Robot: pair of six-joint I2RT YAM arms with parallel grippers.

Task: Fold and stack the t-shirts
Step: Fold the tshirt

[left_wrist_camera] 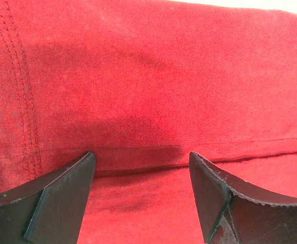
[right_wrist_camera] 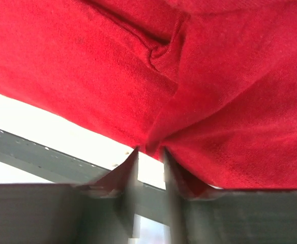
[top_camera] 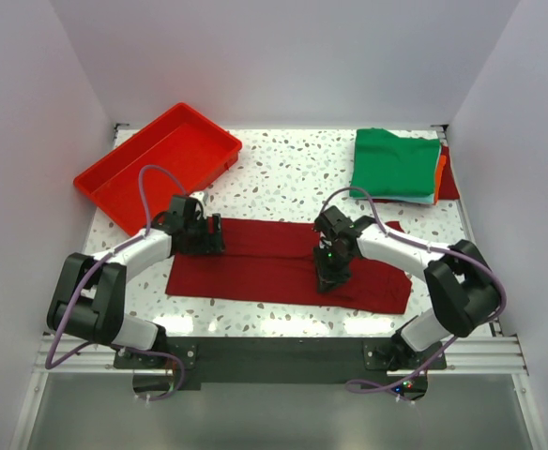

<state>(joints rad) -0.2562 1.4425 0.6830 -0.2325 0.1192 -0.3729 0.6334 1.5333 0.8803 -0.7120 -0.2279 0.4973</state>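
- Roughly midway, by the look of it: green t-shirt (top_camera: 396, 164) folded square at upper right of the top view, resting on an orange one (top_camera: 439, 173) and a red one (top_camera: 450, 183) that show only as edges on its right side.
- Maroon t-shirt (top_camera: 265, 264) not stacked yet. Laid out across the lower middle of the bench (top_camera: 283, 173) as a long flat band, so probably a lengthwise fold done, with the crosswise folds and the move onto the pile left to do.
- Soft, slightly fuzzy knit up close. Double-stitched hem (left_wrist_camera: 24, 76) down the left of the left wrist view, plus a folded edge running across the lower part.
- Left tool (top_camera: 204, 234) over the left end of the band, released, fingers (left_wrist_camera: 62, 198) spread wide with nothing between them.
- Right tool (top_camera: 330, 277) at the band's near edge, right of centre. Tips almost together, cloth gathered to a point there and lifted off the bench, so reads as grasping a pinch of the maroon t-shirt.
- Red tray (top_camera: 114, 178) at upper left, apart from the shirts.
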